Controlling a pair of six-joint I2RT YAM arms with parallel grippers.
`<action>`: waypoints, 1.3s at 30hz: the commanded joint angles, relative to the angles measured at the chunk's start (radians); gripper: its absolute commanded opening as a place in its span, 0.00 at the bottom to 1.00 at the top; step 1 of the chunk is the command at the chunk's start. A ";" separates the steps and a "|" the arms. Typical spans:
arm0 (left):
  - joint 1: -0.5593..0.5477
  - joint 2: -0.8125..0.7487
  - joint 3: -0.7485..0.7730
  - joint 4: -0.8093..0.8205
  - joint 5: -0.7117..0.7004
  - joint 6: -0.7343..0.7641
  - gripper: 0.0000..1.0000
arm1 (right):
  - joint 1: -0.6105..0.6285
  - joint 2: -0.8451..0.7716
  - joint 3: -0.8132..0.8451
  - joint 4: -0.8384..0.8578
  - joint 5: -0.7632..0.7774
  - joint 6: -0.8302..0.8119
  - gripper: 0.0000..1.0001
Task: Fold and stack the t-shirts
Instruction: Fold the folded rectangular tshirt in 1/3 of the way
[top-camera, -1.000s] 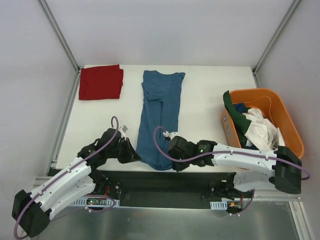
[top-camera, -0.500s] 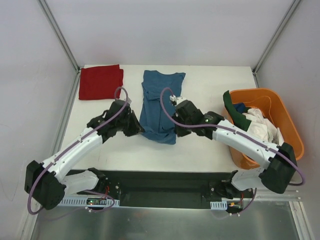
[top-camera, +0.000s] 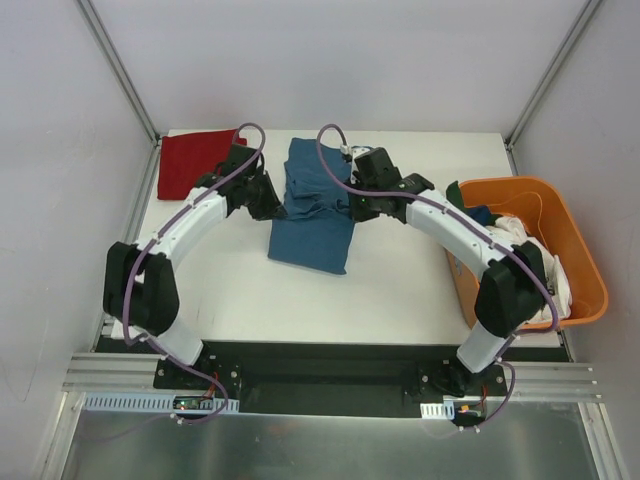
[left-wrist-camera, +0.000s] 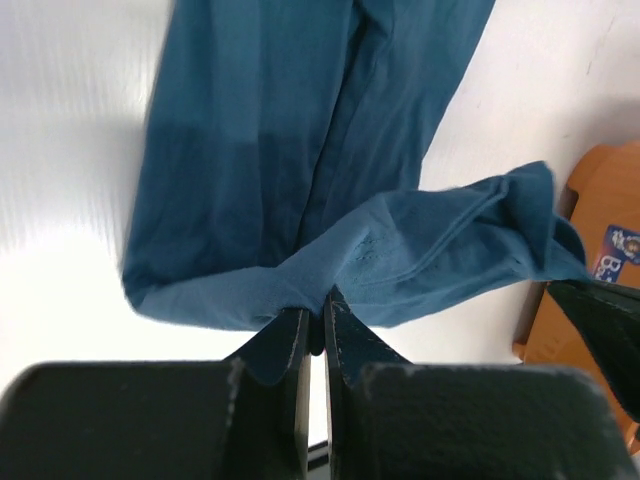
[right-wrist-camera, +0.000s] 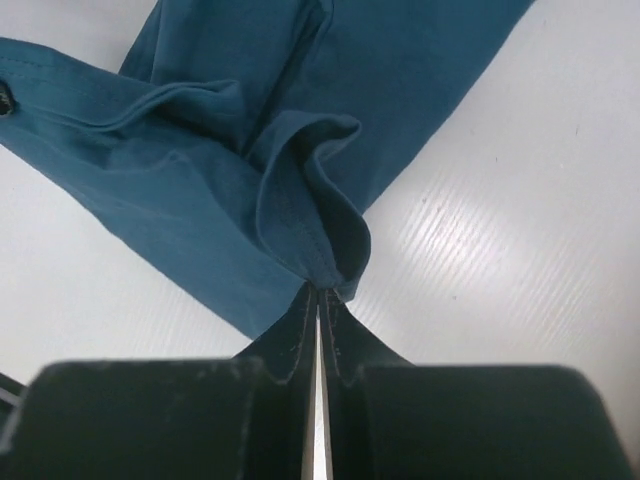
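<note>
We show a plain teal-blue t-shirt (top-camera: 315, 235) at centre, a plain deep red t-shirt (top-camera: 187, 165) at upper left, and a white t-shirt (top-camera: 518, 233) inside the orange basket (top-camera: 587, 272). The table (top-camera: 410, 275) is white. The left arm (top-camera: 190, 228) and right arm (top-camera: 455, 232) are white with black joints.
</note>
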 joint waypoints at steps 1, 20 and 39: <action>0.023 0.104 0.129 0.008 0.069 0.064 0.00 | -0.046 0.097 0.117 0.030 -0.096 -0.063 0.01; 0.089 0.450 0.387 0.011 0.155 0.062 0.30 | -0.230 0.502 0.410 0.042 -0.363 -0.170 0.13; 0.092 -0.050 -0.146 0.017 0.074 0.047 0.99 | -0.155 0.066 -0.048 0.077 -0.385 -0.049 0.96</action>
